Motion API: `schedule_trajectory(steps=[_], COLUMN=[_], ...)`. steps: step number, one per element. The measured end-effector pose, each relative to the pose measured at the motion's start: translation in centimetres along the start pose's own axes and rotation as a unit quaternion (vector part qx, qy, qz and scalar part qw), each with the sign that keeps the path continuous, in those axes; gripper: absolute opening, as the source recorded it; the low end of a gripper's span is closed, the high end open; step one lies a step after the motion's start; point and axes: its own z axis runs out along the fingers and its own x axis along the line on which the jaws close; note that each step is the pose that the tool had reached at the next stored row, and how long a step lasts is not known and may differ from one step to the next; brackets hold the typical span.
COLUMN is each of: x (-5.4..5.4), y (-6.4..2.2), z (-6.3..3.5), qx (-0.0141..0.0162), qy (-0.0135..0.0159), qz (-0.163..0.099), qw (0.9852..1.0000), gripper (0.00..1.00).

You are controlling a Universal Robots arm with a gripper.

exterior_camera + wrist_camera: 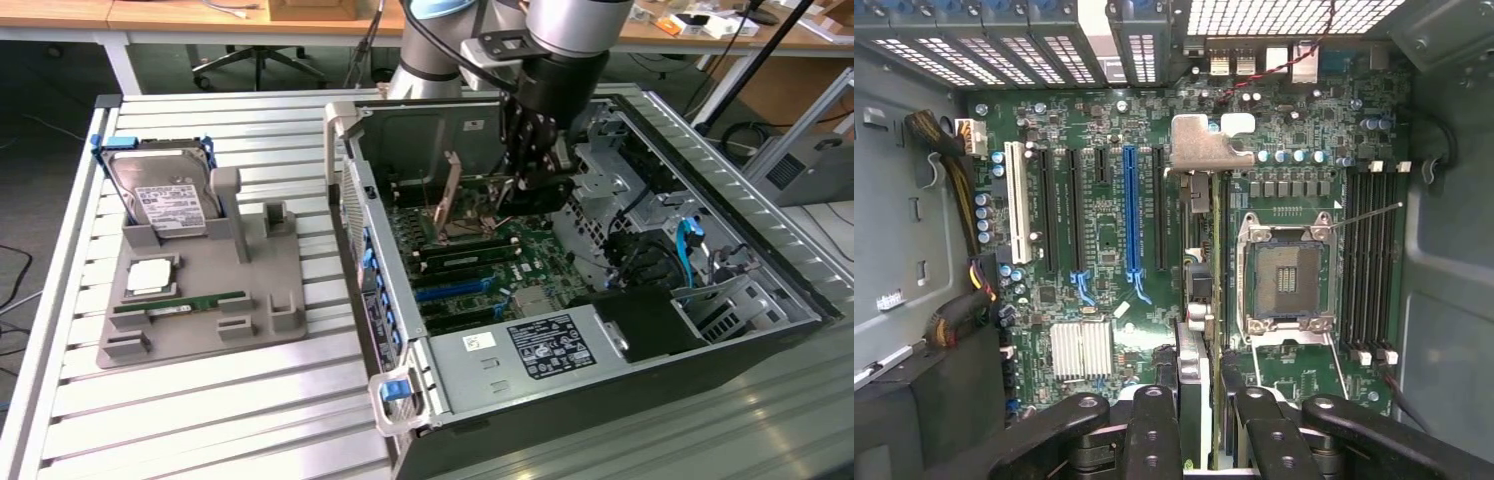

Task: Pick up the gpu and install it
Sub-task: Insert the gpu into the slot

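Pickup is done; the end effector (1204, 435) is clamped on the gpu (1204, 150), edge-on just beside the blue slot (1131, 210); it looks not yet seated.

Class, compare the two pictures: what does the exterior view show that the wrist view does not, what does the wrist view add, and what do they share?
Exterior view: the slatted table, the gray tray holding a hard drive and a green memory stick, and the arm reaching into the open computer case.
Wrist view: the gpu edge-on between the fingers of the hand, its silvery bracket, a white slot and a finned heatsink.
Shared: the green motherboard, its blue slot and the processor socket.
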Motion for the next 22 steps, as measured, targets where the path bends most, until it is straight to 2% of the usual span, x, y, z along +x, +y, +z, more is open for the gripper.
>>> schedule_trajectory(steps=[22], x=[0.82], y=[-0.02], z=[0.02], qx=[0.0000], qy=[0.0037], qz=[0.000], qw=[1.0000], gripper=[0.27])
